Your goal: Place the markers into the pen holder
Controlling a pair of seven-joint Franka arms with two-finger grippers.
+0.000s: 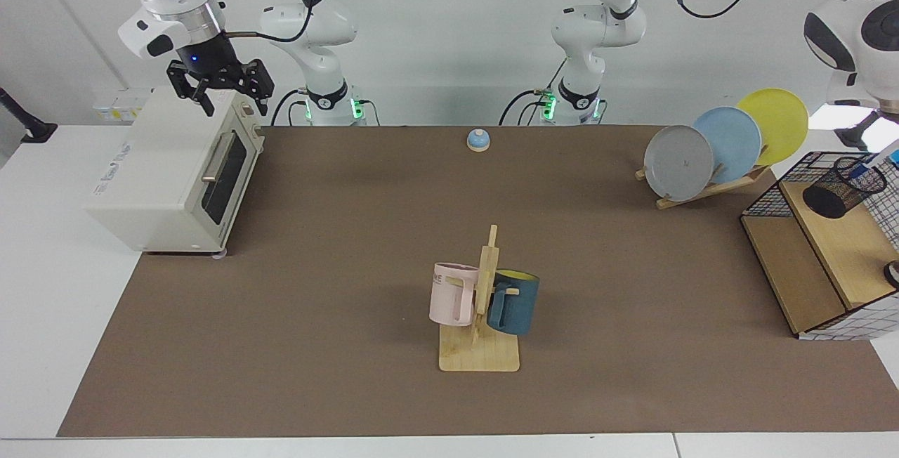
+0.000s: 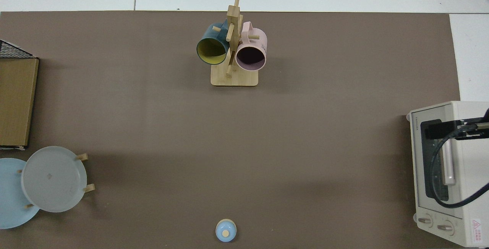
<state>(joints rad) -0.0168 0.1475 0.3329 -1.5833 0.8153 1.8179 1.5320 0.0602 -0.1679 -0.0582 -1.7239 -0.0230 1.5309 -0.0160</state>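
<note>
While the marker [image 1: 876, 159] sits tip-first in the pen holder [image 1: 843, 192], I can't tell the left gripper's [image 1: 890, 136] grip.
Lower it straight under that gripper, release late; right gripper [image 1: 220, 91] waits wide open, empty.

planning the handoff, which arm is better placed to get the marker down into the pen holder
Left, likely. The marker already slants into the pen holder, with the left arm directly above. The right gripper waits open over the toaster oven, across the table.

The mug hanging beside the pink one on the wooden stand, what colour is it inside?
Yellow inside the dark teal mug, clearest in the top view.
</note>
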